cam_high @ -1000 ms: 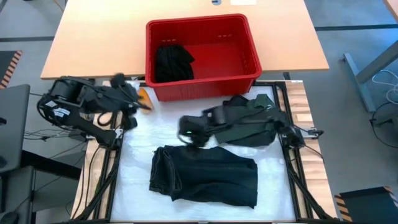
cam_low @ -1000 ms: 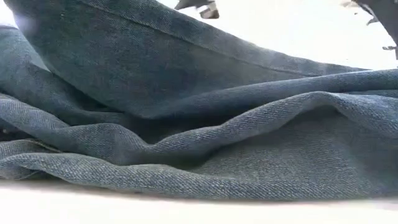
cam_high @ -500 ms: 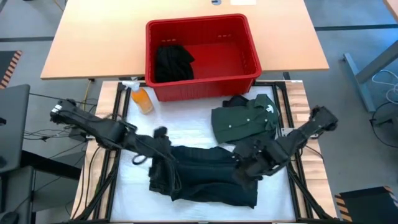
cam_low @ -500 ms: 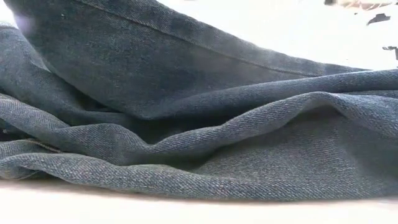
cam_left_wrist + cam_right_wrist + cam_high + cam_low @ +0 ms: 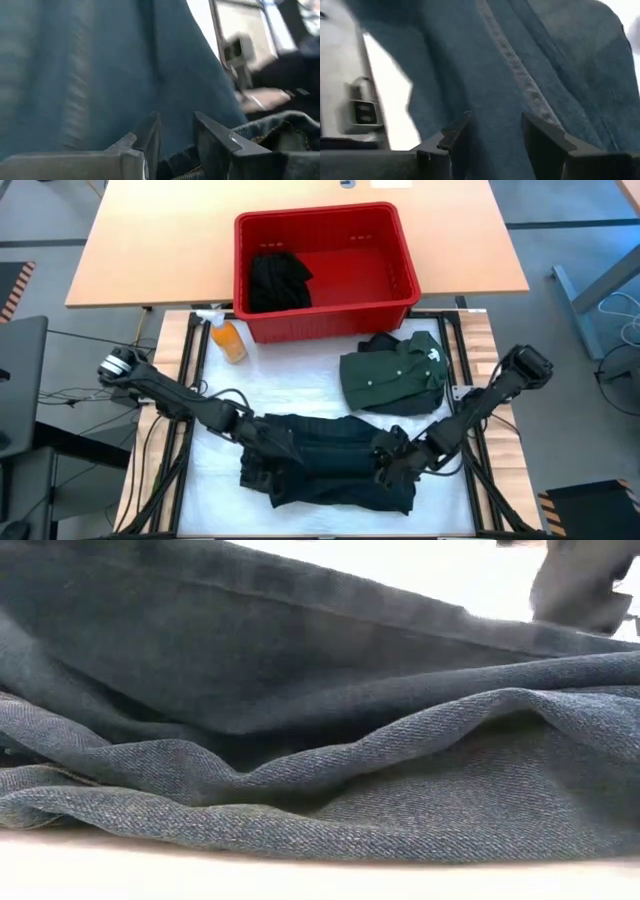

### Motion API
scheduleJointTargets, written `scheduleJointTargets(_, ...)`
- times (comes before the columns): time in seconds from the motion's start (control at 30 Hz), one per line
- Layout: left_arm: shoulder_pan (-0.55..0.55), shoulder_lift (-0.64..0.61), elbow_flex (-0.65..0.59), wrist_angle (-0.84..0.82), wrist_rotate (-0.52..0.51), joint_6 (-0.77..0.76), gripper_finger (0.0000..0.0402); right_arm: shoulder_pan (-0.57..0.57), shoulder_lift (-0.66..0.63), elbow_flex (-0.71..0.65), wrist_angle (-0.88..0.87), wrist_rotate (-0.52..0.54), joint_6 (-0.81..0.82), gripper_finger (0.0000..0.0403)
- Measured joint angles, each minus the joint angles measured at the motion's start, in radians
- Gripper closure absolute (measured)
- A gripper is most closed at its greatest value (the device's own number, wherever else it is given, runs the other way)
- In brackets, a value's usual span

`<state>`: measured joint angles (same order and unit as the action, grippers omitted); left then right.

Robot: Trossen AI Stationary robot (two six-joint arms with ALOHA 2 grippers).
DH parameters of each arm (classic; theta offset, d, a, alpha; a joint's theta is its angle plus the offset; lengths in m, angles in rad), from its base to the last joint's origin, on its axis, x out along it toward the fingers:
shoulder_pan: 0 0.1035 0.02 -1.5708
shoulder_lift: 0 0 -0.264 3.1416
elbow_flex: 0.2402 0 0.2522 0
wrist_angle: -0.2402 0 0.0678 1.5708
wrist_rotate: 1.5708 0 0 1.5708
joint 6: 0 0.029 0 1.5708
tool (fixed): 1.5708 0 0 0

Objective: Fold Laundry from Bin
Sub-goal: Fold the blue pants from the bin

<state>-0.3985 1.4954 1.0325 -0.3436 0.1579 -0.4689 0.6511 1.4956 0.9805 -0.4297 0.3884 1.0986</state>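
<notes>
Two grippers rest low on the dark denim garment (image 5: 330,470), whose folds fill most of the low view and hide much of the table.
The left gripper (image 5: 262,448) sits at its left end, the right gripper (image 5: 385,465) at its right; both jaws stand parted over the cloth, nothing visibly pinched. A black garment (image 5: 275,278) lies in the red bin (image 5: 405,250).

We see 1 small orange spray bottle (image 5: 228,339) with a white nozzle, lying tilted near the far left corner of the white work mat (image 5: 300,385). Beyond that mat stands a tan wooden tabletop (image 5: 160,240) — bare wood showing along its left and right edges. Grey floor (image 5: 580,220) lies around the tables.
</notes>
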Motion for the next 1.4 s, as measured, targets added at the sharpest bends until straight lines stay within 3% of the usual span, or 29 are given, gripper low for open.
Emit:
scheduleJointTargets(0.13, -0.001, 0.019, 0.001, -0.101, 0.116, -0.064, 0.0299, 0.007, 0.048, -0.007, -0.018, -0.038, 0.000, 0.0207)
scheduleJointTargets(0.3, -0.042, 0.002, 0.003, -0.439, 0.116, -0.070, 0.0299, 0.017, 0.130, -0.007, -0.027, -0.049, -0.001, 0.0207)
scheduleJointTargets(0.43, -0.110, 0.001, -0.011, -0.658, 0.044, -0.111, 0.0299, 0.015, 0.193, -0.006, -0.022, -0.049, 0.000, 0.0207)
scheduleJointTargets(0.57, -0.170, 0.002, -0.049, -0.694, -0.016, -0.208, 0.0299, -0.004, 0.213, -0.006, -0.026, -0.051, 0.000, 0.0207)
scheduleJointTargets(0.77, -0.198, -0.099, -0.012, -0.837, -0.239, -0.326, 0.0299, -0.019, 0.089, -0.008, -0.071, -0.060, -0.025, 0.0207)
scheduleJointTargets(0.9, -0.180, -0.239, 0.011, -0.814, -0.388, -0.383, 0.0299, -0.013, -0.038, -0.008, -0.068, -0.049, -0.032, 0.0207)
scheduleJointTargets(1.07, -0.179, -0.380, -0.011, -0.472, -0.523, -0.248, 0.0299, 0.077, -0.110, -0.006, -0.059, -0.046, -0.039, 0.0207)
scheduleJointTargets(1.2, -0.148, -0.366, -0.061, -0.279, -0.564, -0.151, 0.0299, 0.178, -0.058, -0.007, -0.076, -0.047, -0.056, 0.0207)
scheduleJointTargets(1.4, -0.079, -0.243, -0.142, -0.087, -0.487, -0.078, 0.0299, 0.262, 0.061, -0.008, -0.142, -0.049, 0.084, 0.0209)
